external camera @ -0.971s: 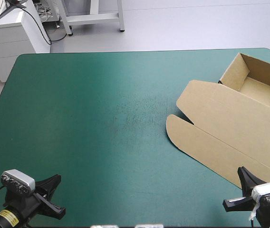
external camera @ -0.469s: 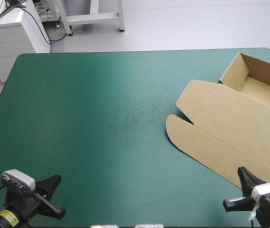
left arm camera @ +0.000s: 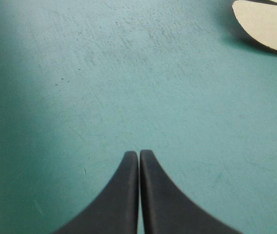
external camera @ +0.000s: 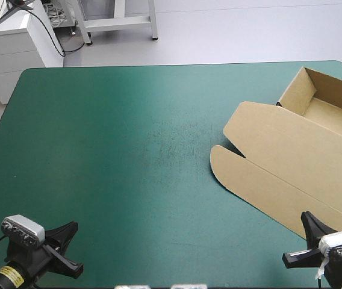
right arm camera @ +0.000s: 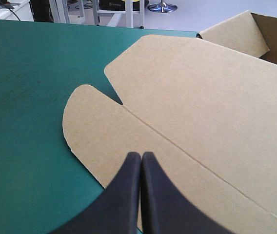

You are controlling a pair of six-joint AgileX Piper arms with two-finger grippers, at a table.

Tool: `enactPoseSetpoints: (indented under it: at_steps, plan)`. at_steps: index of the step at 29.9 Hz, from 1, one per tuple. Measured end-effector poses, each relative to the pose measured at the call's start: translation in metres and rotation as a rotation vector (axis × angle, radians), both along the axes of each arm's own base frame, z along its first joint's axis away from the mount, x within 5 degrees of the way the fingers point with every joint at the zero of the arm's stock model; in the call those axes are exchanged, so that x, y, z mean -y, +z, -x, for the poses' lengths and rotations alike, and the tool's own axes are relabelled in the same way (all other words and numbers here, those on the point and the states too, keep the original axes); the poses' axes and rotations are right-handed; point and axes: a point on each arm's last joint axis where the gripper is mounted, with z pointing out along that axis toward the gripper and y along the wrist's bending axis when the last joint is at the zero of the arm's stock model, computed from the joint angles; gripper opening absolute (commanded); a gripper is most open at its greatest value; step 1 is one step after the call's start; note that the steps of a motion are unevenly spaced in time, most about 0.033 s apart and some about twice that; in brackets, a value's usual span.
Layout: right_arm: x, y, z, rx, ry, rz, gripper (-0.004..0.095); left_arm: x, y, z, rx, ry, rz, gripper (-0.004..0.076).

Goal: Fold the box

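Box (external camera: pixel 291 174) of smooth brown board on table's (external camera: pixel 99 150) right half, reaching its far right corner: open tray (external camera: pixel 330 111) w/ 4 raised walls, lid (external camera: pixel 303 150) flat on scuffed matte teal-green cover, round-cornered front flap (right arm camera: pixel 104 131) set off by 1 straight crease. Right gripper (right arm camera: pixel 141 156) at table's near right corner, black fin fingers pressed together in 1 pointed arch, empty, tips over flap. Left gripper (left arm camera: pixel 139 155) at table's near left corner, closed likewise on nothing, above bare cover, well apart from box.
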Motion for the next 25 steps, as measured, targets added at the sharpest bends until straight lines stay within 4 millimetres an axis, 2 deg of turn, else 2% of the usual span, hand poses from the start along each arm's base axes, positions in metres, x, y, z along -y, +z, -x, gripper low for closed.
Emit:
enactPoseSetpoints:
  at_steps: [10,25]
  plan:
    - [0.0,0.0,0.0,0.0,0.0,-0.001,-0.0019,-0.0022,0.0001,-0.0013,-0.002,0.067,0.007,-0.0008]
    - [0.0,0.0001,0.0007,0.004,0.0,-0.002,-0.0019,-0.0025,0.0,-0.0012,-0.002,0.074,0.007,-0.0008]
